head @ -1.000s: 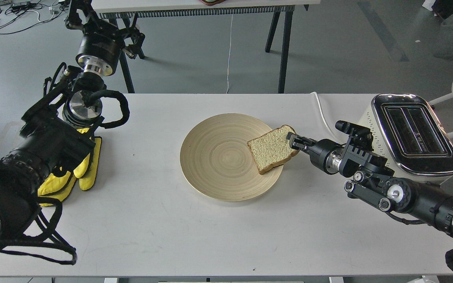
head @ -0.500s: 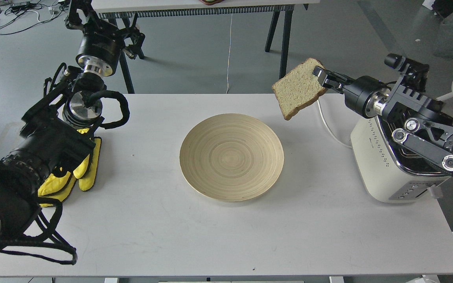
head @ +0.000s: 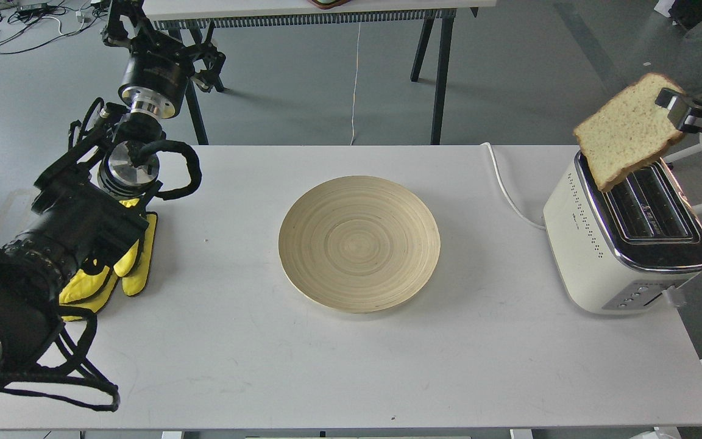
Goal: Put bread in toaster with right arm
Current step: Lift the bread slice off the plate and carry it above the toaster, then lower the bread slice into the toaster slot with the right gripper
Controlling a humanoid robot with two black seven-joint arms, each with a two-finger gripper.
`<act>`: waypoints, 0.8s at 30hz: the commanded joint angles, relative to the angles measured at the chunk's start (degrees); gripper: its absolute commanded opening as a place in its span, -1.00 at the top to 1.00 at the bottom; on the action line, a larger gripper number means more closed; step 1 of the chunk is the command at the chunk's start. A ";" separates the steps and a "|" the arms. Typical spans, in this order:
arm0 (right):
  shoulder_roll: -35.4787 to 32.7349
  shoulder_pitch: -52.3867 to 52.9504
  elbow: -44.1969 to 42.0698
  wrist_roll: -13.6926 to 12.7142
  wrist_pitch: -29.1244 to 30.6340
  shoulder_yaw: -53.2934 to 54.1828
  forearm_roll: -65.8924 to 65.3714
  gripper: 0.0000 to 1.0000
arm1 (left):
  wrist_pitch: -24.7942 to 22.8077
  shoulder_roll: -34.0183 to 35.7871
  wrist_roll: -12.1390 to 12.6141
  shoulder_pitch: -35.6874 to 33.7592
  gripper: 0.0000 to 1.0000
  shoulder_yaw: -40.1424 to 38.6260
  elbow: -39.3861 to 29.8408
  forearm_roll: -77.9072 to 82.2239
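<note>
The slice of bread [head: 625,131] hangs tilted in the air, its lower crust edge just above the far end of the toaster's slots. My right gripper [head: 669,111] is shut on the bread's upper right edge; most of the right arm is out of view past the right edge. The cream-white toaster [head: 595,244] with its chrome top stands at the table's right end, both slots empty. My left gripper [head: 195,58] is far off at the upper left, beyond the table's edge; it is dark and its fingers cannot be told apart.
A round pale wooden plate [head: 360,244] sits empty mid-table. The toaster's white cord [head: 506,189] runs off the table's back edge. Yellow padding [head: 131,262] lies under my left arm. Another table's legs [head: 442,67] stand behind.
My right gripper lifted the bread off the plate, then carried it right and up to just above the toaster's slots. The left arm has not moved.
</note>
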 commanded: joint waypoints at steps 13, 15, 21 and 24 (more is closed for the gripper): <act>-0.64 -0.97 -0.68 -0.59 -0.36 -4.58 -1.91 0.87 | 0.01 0.00 0.00 0.00 -1.00 0.00 0.00 0.00; -0.73 -0.97 -1.20 -0.59 -0.36 -4.66 -2.00 0.87 | 0.01 0.00 0.00 0.00 -1.00 0.00 0.00 0.00; -1.34 -0.88 -1.38 -0.59 -0.36 -5.10 -2.00 0.87 | 0.01 0.00 0.00 -0.08 -1.00 0.00 0.00 0.00; -1.43 -0.88 -1.47 -0.59 -0.36 -5.10 -2.00 0.86 | 0.01 0.00 0.00 -0.08 -1.00 0.00 0.00 0.00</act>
